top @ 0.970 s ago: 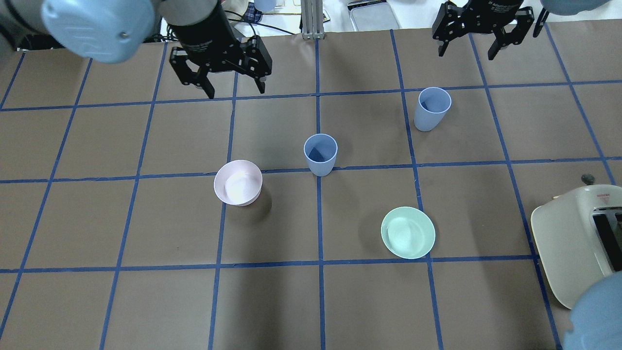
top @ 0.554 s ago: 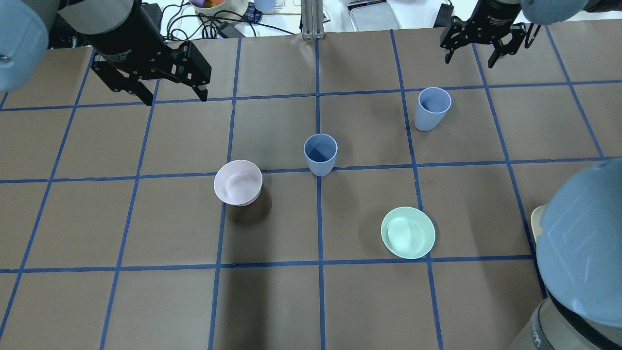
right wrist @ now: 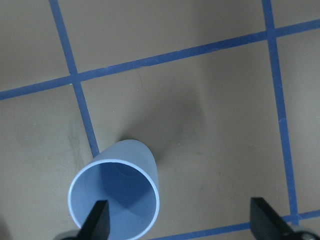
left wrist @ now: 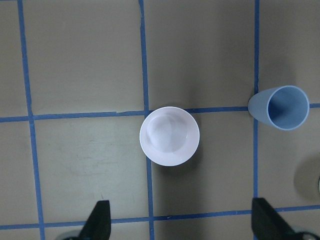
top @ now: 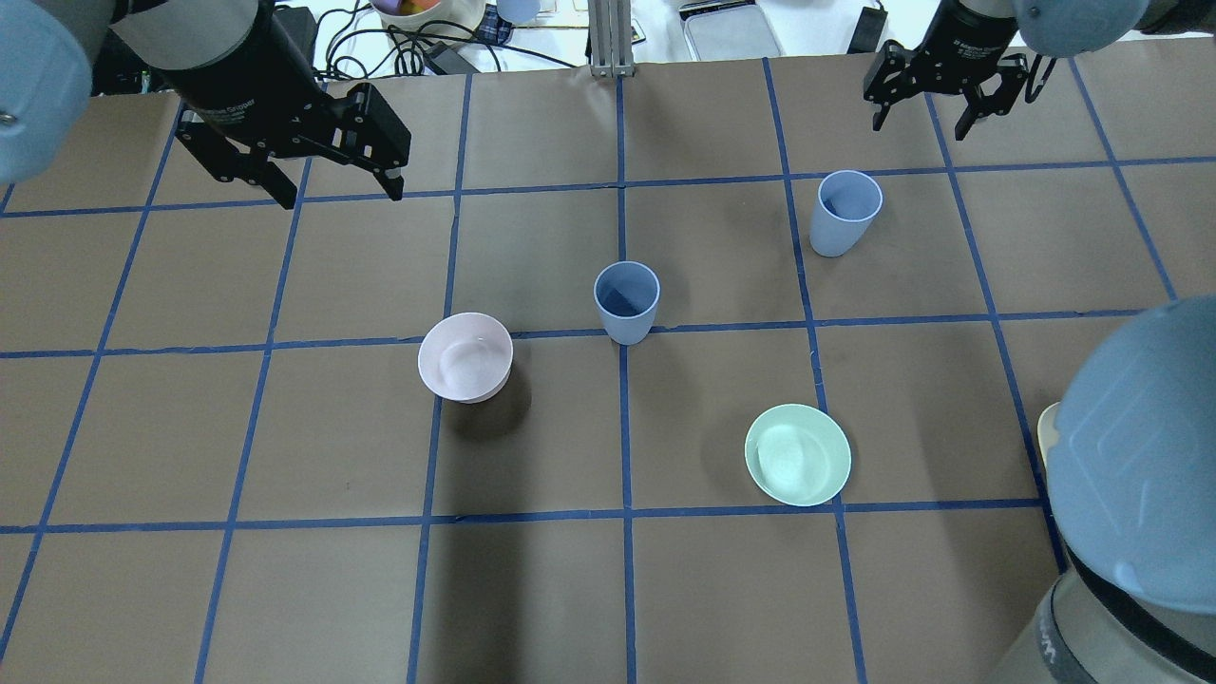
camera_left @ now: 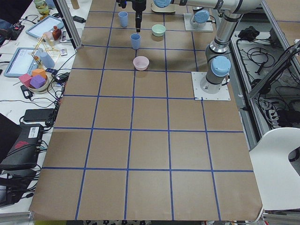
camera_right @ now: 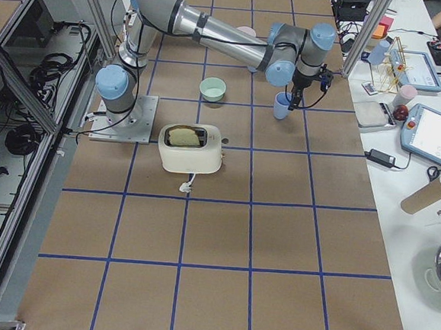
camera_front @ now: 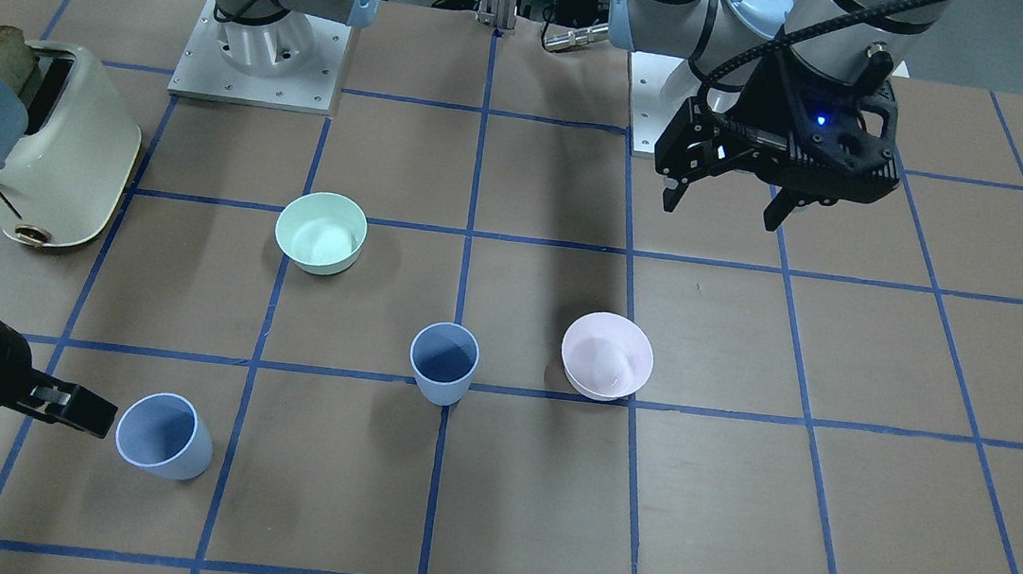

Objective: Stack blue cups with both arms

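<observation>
Two pale blue cups stand upright and apart on the brown table. One cup (top: 626,302) is at the middle; it also shows in the front view (camera_front: 444,362) and the left wrist view (left wrist: 280,107). The other cup (top: 845,212) stands farther back right, and shows in the front view (camera_front: 163,436) and the right wrist view (right wrist: 117,200). My left gripper (top: 339,195) is open and empty, high over the back left. My right gripper (top: 920,125) is open and empty, just behind the right cup.
A pale pink bowl (top: 465,356) sits left of the middle cup. A mint-green bowl (top: 798,454) sits in front of the right cup. A cream toaster (camera_front: 69,155) holding toast stands at the robot's right; my right arm's elbow (top: 1130,456) covers it from overhead.
My left gripper has swung left, away from the table's middle. My right gripper has come down, and the right arm's elbow has come in over the toaster. The cups have not moved.
</observation>
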Robot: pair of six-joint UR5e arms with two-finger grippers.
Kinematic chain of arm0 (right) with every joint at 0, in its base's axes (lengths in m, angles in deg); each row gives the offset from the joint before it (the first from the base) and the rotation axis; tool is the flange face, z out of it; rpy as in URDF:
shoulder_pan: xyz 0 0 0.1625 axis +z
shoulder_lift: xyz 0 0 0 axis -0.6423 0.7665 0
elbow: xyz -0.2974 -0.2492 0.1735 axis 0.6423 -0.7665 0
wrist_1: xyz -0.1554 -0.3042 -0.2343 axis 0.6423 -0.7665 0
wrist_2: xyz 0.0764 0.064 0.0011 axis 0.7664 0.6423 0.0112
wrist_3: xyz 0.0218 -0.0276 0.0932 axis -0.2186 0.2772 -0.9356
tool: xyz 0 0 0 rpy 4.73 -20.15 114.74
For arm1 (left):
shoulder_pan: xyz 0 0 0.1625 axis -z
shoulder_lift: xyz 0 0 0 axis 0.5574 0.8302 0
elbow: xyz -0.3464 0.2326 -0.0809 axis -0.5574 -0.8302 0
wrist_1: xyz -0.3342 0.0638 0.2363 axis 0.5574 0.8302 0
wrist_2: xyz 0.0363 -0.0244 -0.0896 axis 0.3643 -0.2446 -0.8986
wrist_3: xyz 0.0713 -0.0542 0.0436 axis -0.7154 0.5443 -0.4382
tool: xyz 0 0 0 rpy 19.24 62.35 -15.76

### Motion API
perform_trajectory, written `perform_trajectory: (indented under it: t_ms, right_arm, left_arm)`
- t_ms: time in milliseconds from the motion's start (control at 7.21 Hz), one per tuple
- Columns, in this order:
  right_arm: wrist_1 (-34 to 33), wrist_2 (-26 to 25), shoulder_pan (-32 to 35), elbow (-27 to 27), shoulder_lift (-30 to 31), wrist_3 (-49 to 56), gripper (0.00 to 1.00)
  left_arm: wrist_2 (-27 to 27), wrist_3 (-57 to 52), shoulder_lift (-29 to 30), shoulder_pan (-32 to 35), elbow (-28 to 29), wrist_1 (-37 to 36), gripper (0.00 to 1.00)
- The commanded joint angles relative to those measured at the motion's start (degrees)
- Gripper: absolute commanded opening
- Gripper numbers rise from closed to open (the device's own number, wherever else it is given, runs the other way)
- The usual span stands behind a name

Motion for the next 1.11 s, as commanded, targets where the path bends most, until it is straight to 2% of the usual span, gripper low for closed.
perform_trajectory:
  t_ms: [0,277,416,554,693,970]
  right_arm:
    - [-2.22,2.18,0.01,1.63,-1.0,0.02,1.0]
    - [-5.19,2.18,0.01,4.18,-1.36,0.89,1.0]
    - [-5.83,2.27,0.01,4.45,-1.53,0.89,0.96]
    - [-5.57,2.27,0.01,5.5,-1.54,0.98,0.66]
    - [-6.0,2.27,0.01,7.25,-1.54,1.07,0.4]
    - [-7.85,5.76,0.1,8.32,-1.45,1.59,0.05]
  left_arm:
    - [1.04,0.46,0.06,0.0,0.1,-0.16,1.0]
    - [1.13,0.46,0.06,0.0,0.19,-0.16,1.0]
    - [1.22,0.46,-0.11,0.0,0.19,-0.16,1.0]
    - [1.31,0.46,-0.11,0.0,0.19,-0.16,1.0]
    - [1.22,0.46,0.06,0.0,0.19,-0.16,1.0]
    - [1.22,0.46,-0.11,0.0,0.28,-0.16,1.0]
